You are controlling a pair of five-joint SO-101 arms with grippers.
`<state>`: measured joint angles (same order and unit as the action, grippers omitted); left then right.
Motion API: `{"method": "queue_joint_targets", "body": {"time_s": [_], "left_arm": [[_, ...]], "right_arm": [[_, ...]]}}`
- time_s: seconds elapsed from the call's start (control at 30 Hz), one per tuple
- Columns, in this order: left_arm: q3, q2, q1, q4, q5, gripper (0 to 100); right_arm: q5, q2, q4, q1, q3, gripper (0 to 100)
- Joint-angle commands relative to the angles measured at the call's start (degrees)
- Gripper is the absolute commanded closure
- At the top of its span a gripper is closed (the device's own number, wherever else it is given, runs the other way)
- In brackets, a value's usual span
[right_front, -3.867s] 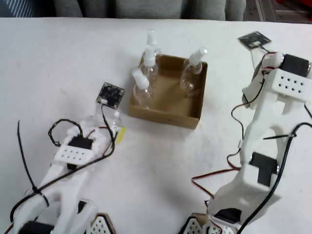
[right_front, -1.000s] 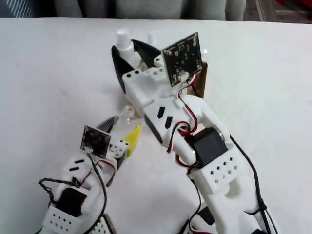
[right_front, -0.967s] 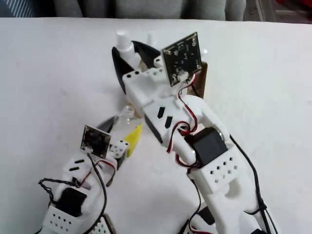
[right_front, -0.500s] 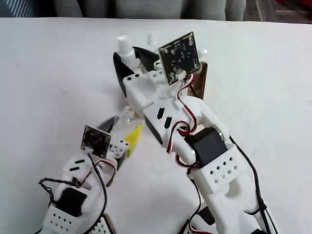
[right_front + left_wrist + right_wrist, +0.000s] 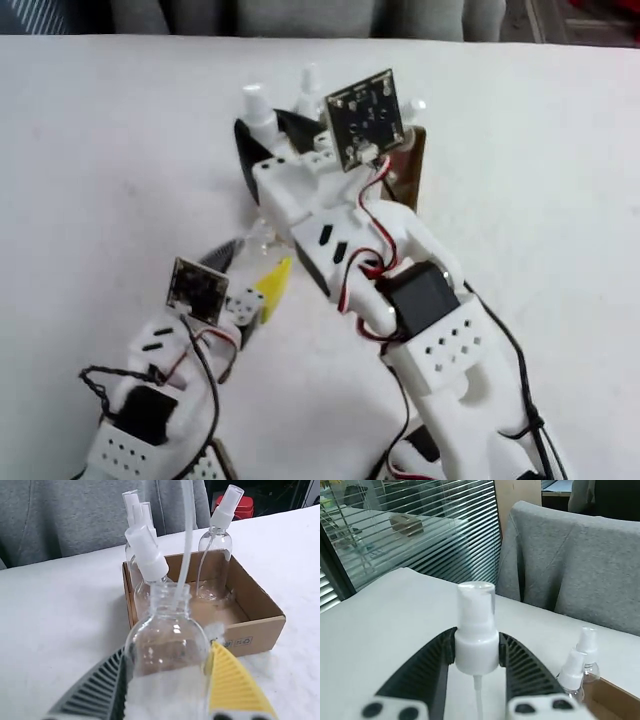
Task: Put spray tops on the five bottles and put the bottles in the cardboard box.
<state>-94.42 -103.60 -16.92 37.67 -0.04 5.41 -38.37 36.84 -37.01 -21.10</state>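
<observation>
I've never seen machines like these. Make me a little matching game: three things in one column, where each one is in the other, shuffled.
Things:
1. open bottle
2. spray top
3. cardboard box

Places:
A. clamped in the right gripper
B. has capped bottles standing in it
C. clamped in the left gripper

Pairs: 1-C, 2-A, 3-B.

Grey chair (image 5: 545, 555), slatted blinds (image 5: 420, 525), white table (image 5: 100, 130).

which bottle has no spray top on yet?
The bottle clamped in the left gripper, outside the cardboard box: its neck is open. The bottles in the box all wear white spray tops.
</observation>
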Motion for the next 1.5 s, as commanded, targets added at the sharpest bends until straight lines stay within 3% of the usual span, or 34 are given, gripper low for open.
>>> {"method": "queue_joint_targets", "body": {"time_s": [0.0, 0.23, 0.6, 0.73, 1.1, 1.47], "left_arm": [[0.4, -0.4, -0.6, -0.4, -0.5, 98], [0.4, -0.4, -0.2, -0.4, -0.5, 98], [-1.5, -0.4, -0.1, -2.9, -0.5, 98], [-2.5, -0.4, -0.1, -5.4, -0.4, 98], [-2.5, -0.4, -0.1, -5.4, -0.4, 98], [-2.5, -0.4, -0.1, -5.4, -0.4, 98]], "right_arm": [[0.5, -0.9, -0.2, -0.6, -0.9, 98.2], [6.5, -0.9, 0.1, -0.1, -4.3, 98.2], [9.1, -7.4, -0.3, -0.5, -12.3, 98.2], [9.4, -10.2, -0.9, -0.6, -16.5, 98.2], [9.4, -15.1, -14.5, -0.7, -31.0, 98.2], [9.1, -17.3, -14.2, -5.6, -34.8, 98.0]]}}
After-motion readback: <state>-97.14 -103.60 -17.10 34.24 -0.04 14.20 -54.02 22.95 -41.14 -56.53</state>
